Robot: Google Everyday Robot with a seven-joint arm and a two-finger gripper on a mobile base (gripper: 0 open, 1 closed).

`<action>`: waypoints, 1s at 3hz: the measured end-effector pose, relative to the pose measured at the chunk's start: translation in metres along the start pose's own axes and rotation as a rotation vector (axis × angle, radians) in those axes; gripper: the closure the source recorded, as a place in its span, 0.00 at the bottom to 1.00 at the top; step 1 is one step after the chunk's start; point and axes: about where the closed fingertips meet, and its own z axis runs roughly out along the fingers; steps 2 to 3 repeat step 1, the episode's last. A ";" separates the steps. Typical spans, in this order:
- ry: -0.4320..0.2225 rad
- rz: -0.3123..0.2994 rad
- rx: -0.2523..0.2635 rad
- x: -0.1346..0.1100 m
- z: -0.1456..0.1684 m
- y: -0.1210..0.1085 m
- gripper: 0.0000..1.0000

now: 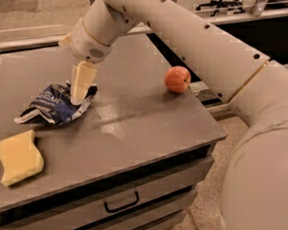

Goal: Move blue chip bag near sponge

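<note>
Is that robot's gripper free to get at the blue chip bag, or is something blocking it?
Likely yes: the gripper is right at the end of the blue chip bag nearer the apple, nothing between them. The apple sits well aside; the sponge lies apart, near the front edge of the table.

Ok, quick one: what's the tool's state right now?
Tool: pointing down at the right edge of the blue chip bag; fully open.
</note>
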 end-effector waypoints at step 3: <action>0.000 0.000 0.000 0.000 0.000 0.000 0.00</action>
